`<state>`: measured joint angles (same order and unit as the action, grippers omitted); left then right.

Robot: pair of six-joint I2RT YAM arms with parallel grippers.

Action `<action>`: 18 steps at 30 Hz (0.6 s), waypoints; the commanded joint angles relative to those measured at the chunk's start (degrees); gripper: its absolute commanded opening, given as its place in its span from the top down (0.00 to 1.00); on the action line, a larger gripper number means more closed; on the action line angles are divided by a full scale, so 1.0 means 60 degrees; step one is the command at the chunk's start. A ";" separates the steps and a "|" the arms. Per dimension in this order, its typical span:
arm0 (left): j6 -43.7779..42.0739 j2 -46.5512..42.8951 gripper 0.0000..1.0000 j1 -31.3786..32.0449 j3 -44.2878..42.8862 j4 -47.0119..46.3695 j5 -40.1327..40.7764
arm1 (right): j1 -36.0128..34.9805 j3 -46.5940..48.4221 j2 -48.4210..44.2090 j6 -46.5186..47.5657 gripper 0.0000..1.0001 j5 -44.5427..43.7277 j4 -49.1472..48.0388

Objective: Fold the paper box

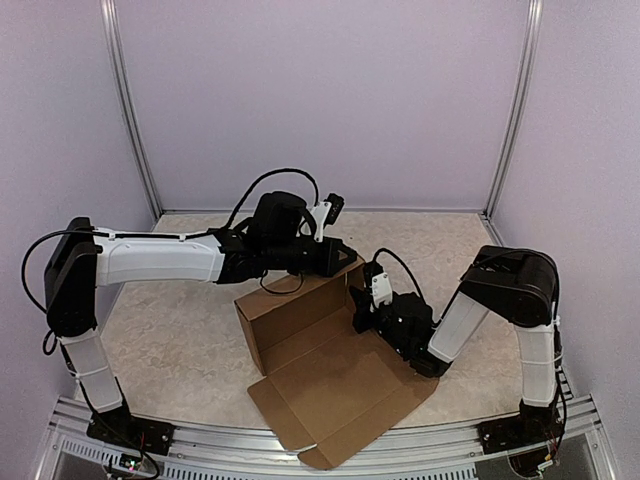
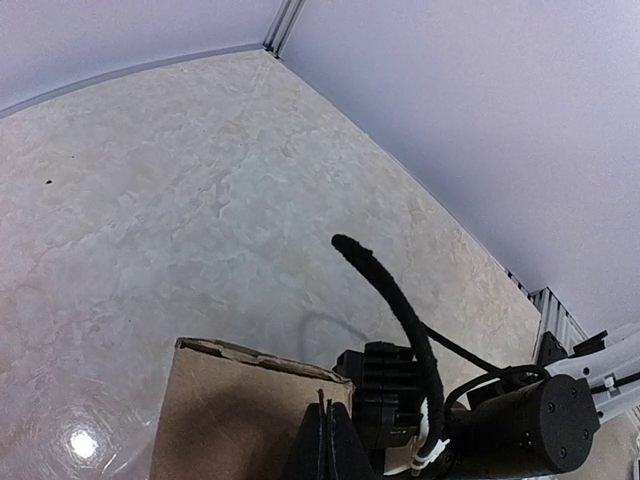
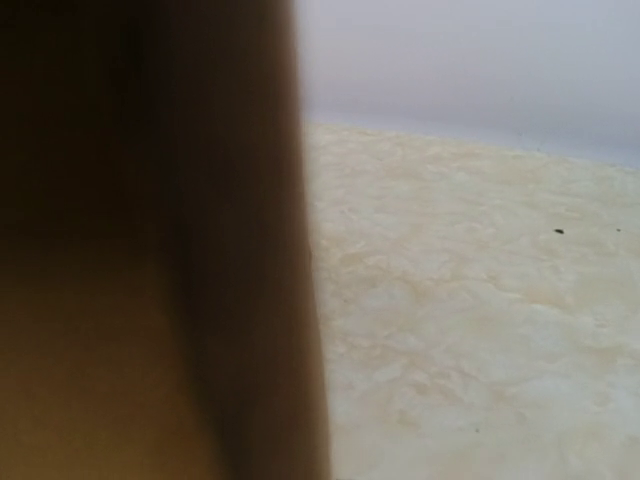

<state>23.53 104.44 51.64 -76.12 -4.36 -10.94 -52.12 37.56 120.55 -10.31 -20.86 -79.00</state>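
Box (image 1: 330,390) looks light and creasable, wanting edge grips: right gripper pinches its far wall, left gripper closed alongside.

High rear overview; both wrist views close against the paper box (image 1: 330,370)

Even, soft overhead lighting; faint shadows. Glare spot on tabletop (image 2: 80,443) in left wrist view. Right wrist: paper box (image 3: 150,250) heavily blurred.

paper box (image 1: 330,385) rear wall up; L gripper (image 1: 343,258), R gripper (image 1: 360,308) at it
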 commanded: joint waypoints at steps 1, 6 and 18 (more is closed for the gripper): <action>0.0253 0.0025 1.00 0.0204 0.0397 0.0810 -0.0064 | 0.0040 0.0068 0.0312 -0.0185 1.00 -0.0317 -0.1877; 0.0275 0.0033 1.00 0.0212 0.0441 0.0801 0.0050 | 0.0016 -0.0043 0.0243 -0.0242 0.89 -0.0357 -0.1978; 0.0370 0.0083 1.00 0.0205 0.0484 0.0800 0.0335 | -0.0002 -0.0563 -0.0404 -0.0136 0.57 -0.0140 -0.1912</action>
<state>24.18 104.29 52.25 -75.57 -4.86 -9.61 -52.07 36.10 120.42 -11.51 -21.76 -78.67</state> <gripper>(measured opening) 0.002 0.419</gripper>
